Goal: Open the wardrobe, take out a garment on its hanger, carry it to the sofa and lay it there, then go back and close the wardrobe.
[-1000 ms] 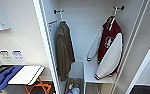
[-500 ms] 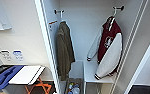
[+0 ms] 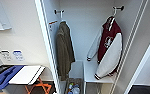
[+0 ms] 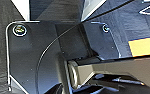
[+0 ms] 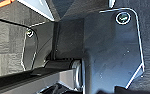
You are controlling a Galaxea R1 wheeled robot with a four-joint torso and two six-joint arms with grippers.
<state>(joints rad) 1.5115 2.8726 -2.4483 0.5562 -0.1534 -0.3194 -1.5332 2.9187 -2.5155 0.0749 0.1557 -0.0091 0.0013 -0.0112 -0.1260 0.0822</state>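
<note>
Tall white wardrobe point(image 3: 50, 53) already open, maroon varsity jacket with white sleeves point(image 3: 110, 47) hanging on thin white hanger point(image 3: 113, 15); take-out step pending. Next up: getting a pincer on that hanger; can't tell either pincer's state.

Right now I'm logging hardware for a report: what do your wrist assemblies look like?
Each wrist view shows my base, a glossy dark plate with rounded, pale-edged corners and round metallic fittings. A thin cable arcs across the left one. A greyish jointed bar runs beside the plate in the right view.
</note>
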